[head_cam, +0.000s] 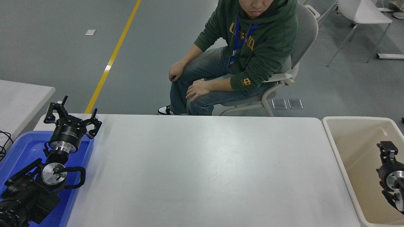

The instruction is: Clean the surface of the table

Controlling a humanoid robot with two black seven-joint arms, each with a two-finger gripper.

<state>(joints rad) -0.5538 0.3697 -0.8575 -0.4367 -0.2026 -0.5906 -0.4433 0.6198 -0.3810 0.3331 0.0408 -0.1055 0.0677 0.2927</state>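
White table surface (202, 167), grey floor (63, 63)

Tray (19, 148) left, bin (353, 132) right — tabletop (202, 170) between.

Grey floor (63, 63) with a yellow line (112, 58); grey chair (303, 34), white chair (363, 12) behind.

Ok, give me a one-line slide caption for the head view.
Bare white table surface, left gripper parked open over the blue tray, right gripper above the beige bin, seated person watching.
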